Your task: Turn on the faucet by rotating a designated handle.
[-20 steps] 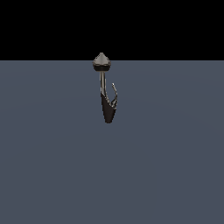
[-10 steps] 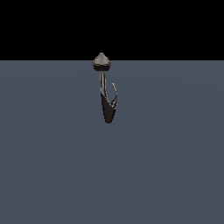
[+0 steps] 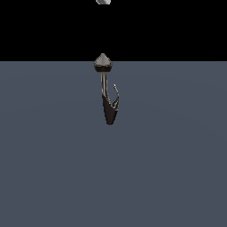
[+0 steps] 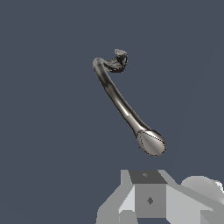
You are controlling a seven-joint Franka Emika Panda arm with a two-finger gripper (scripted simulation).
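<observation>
The faucet (image 3: 106, 95) stands on the grey floor in the middle of the exterior view, with a grey cone-topped head (image 3: 103, 62), a thin stem and a black wedge body (image 3: 109, 113). The handle (image 3: 116, 94), a thin curved grey lever, branches off the body toward the exterior view's right. In the wrist view the faucet (image 4: 122, 103) is seen from above, with the handle (image 4: 119, 57) at its far end. Parts of my gripper (image 4: 148, 197) show at the picture's edge, apart from the faucet. A small white piece of it (image 3: 103, 1) shows high above the head. Its jaws are hidden.
A flat grey-blue floor (image 3: 53, 168) surrounds the faucet. A black background (image 3: 44, 26) lies behind it.
A small white piece of the arm has come into the exterior view at the top edge, above the faucet. The faucet and its handle have not moved.
</observation>
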